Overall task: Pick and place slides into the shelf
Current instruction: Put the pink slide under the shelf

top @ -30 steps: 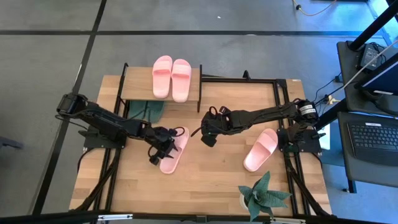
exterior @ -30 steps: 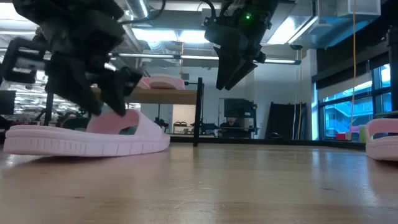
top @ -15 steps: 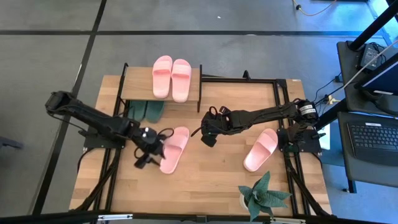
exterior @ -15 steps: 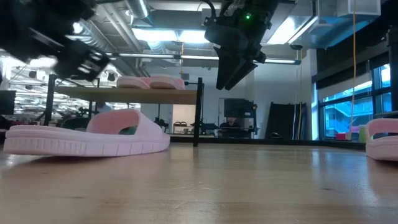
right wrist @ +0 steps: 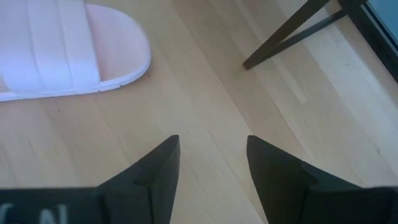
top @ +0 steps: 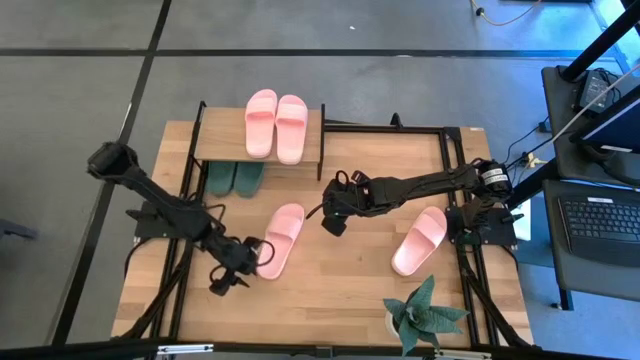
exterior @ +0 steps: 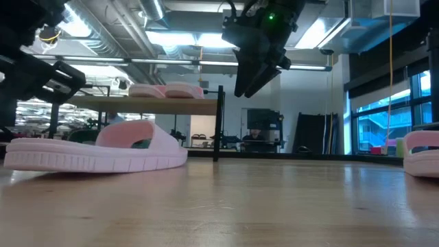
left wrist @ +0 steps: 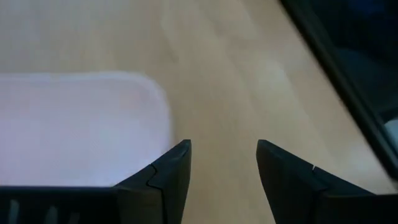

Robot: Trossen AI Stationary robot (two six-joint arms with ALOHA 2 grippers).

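Note:
A light pink slide (top: 280, 238) lies flat on its sole on the table's middle left, also seen in the low view as the slide (exterior: 96, 152). My left gripper (top: 245, 268) hangs open just beside its near end, with bare wood between the fingers (left wrist: 222, 158). My right gripper (top: 330, 222) hovers open above the table between that slide and the one at the right. A pink pair (top: 275, 125) sits on the shelf's plank and a dark green pair (top: 235, 178) stands under it. Another pink slide (top: 420, 240) lies at the right.
A potted plant (top: 420, 315) stands at the near right edge. A black shelf leg (right wrist: 292, 34) stands just beyond my right gripper. Bare wood lies open along the near edge and in the table's middle.
My left gripper has drawn back off the pink slide's strap toward the table's near left and has rolled as it went, staying open. The slide has kept its place on the table. My right arm has kept still.

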